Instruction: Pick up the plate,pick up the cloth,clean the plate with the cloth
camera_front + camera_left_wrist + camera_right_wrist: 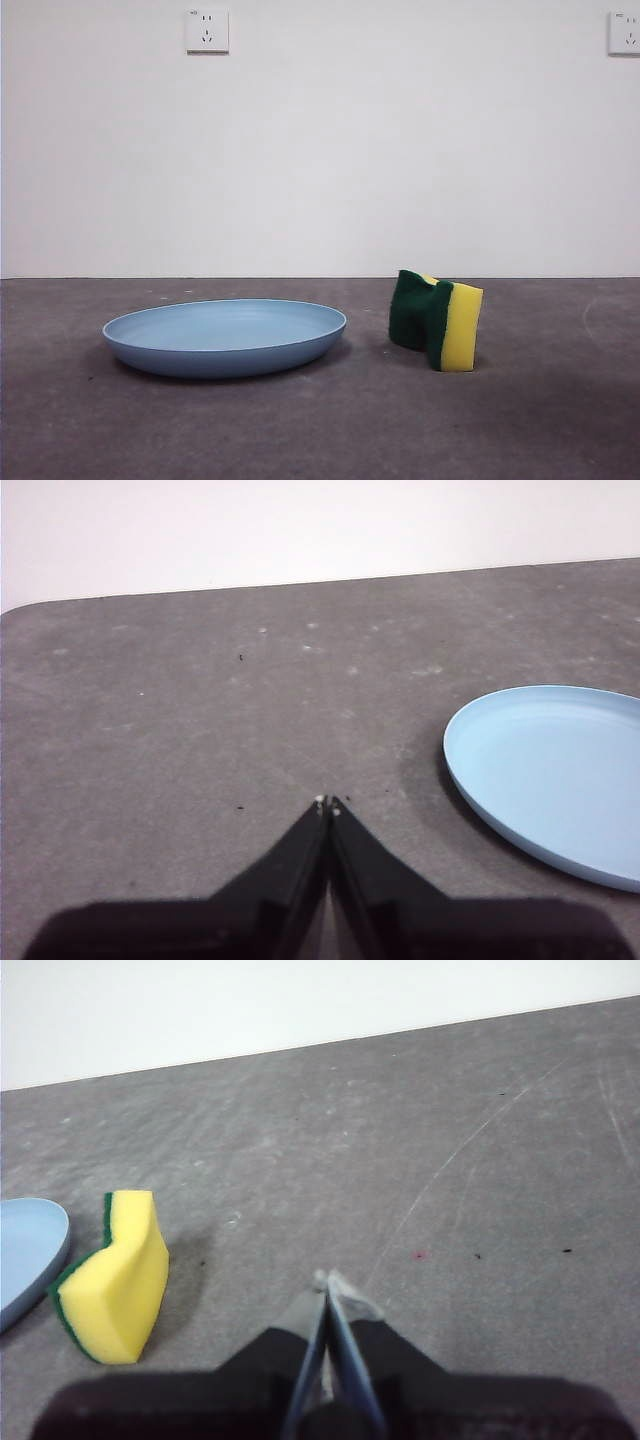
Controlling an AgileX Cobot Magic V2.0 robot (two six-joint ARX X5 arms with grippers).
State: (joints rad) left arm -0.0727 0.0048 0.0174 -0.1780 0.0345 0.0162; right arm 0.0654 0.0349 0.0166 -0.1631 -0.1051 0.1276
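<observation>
My left gripper [328, 802] and right gripper [327, 1278] both hung with jaws pressed together, clear of the light-blue plate [225, 337] lying left of the bent sponge [437, 320] on the grey table [320, 430], whose low rim risked slipping a pinch.

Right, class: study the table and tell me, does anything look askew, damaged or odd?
Only the cloth, really a sponge: it stands on its edge beside the plate, apart from it, and is visibly bent rather than flat. The plate sits level and looks unmarked. The grey table shows faint scuffs and scratches, nothing spilled.
</observation>
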